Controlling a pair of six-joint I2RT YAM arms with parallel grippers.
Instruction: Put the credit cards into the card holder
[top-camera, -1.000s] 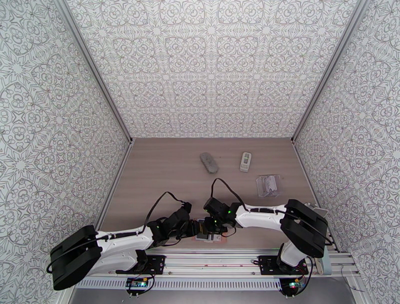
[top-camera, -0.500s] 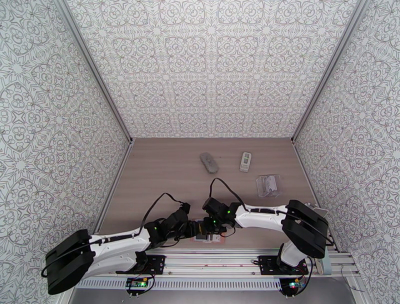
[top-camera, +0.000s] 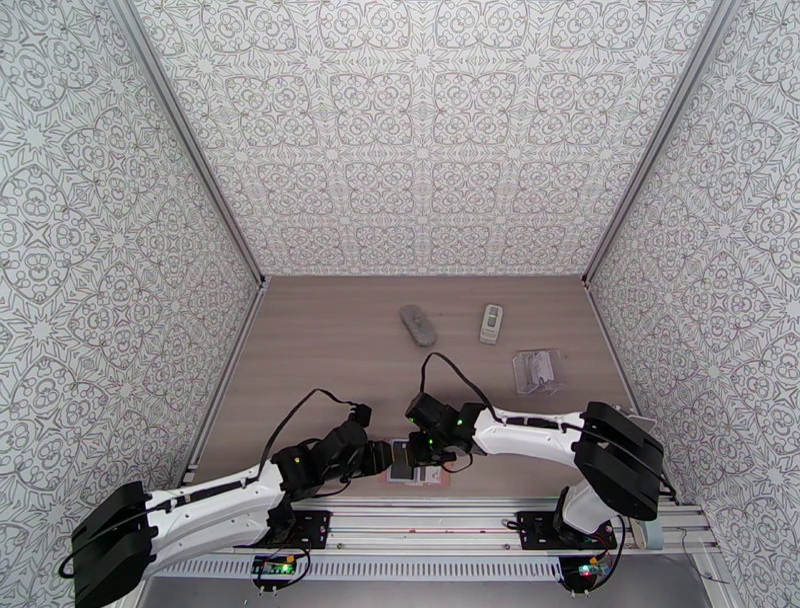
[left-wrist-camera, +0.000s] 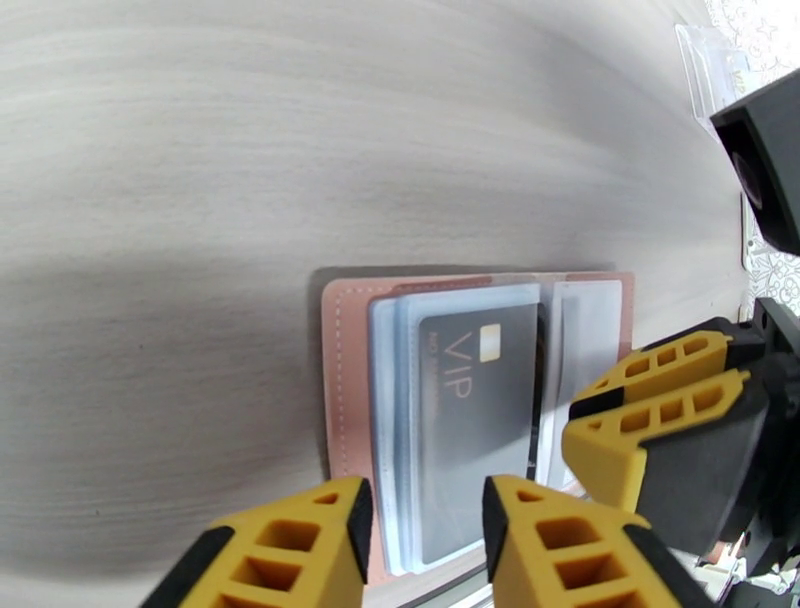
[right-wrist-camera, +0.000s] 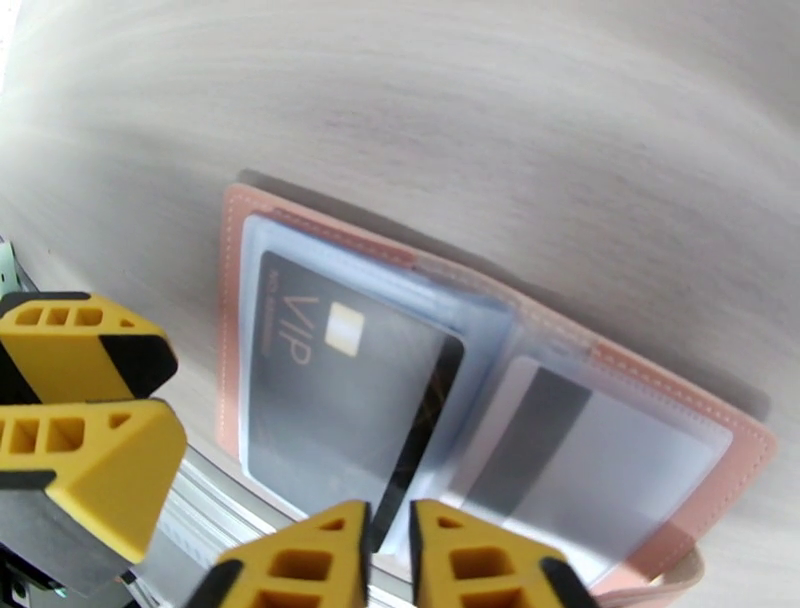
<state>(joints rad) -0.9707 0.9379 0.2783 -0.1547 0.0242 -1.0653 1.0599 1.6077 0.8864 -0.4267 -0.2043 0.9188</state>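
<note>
Pink card holder lies open on surface, near edge. Dark VIP card in clear sleeve. My left hand: half open, empty. My right hand: nearly closed at card's edge; whether gripping, I cannot tell. Procedure: push card flat along sleeve; left hand pins holder.

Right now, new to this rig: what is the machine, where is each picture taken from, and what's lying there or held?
Two robot arms stand at the table's near edge. The wide picture looks down from above; each close-up comes from a wrist camera. Between them lies an open pink card holder, a dark card in one sleeve, a striped card in the other. Farther back: a grey lump, a white gadget, a clear plastic piece. The left gripper is open and empty. The right gripper is nearly closed; whether it pinches anything is unclear.
</note>
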